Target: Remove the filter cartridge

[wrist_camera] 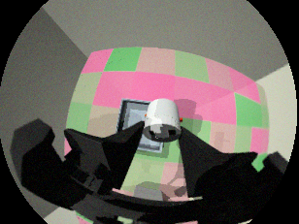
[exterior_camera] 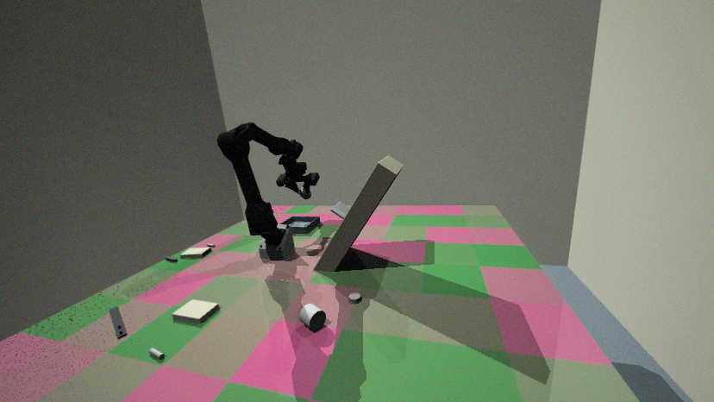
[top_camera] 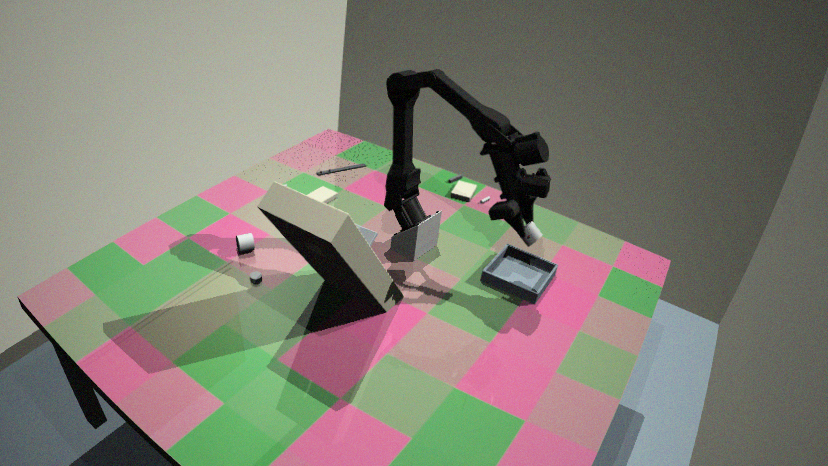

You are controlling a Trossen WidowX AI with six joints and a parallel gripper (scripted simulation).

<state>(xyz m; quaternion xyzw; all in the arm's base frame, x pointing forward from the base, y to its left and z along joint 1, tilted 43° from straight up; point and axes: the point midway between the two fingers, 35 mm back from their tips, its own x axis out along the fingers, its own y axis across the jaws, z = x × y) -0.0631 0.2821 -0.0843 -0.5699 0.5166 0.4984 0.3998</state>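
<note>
My gripper [top_camera: 527, 229] [wrist_camera: 161, 126] is shut on the white round cartridge [top_camera: 533, 232] [wrist_camera: 163, 113], which it holds tilted in the air. The cartridge's dark slotted face is toward the wrist camera. The open grey tray [top_camera: 509, 288] [exterior_camera: 294, 229] [wrist_camera: 120, 116] stands on the table below. In the wrist view the cartridge overlaps the tray's right part; in the top view it shows just above the tray's back rim. The leaning beige service panel [top_camera: 362, 260] [exterior_camera: 360, 214] is away from the gripper; its front face is hidden in the top and exterior views.
Left of the panel in the top view lie another white cylinder [top_camera: 245, 243] [exterior_camera: 312, 316] and a small grey disc [top_camera: 256, 278] [exterior_camera: 354, 298]. Two cream blocks [top_camera: 464, 189] [exterior_camera: 196, 310] and a dark bar [top_camera: 341, 169] [exterior_camera: 117, 322] lie elsewhere. A small pale plate [exterior_camera: 341, 210] is beside the panel.
</note>
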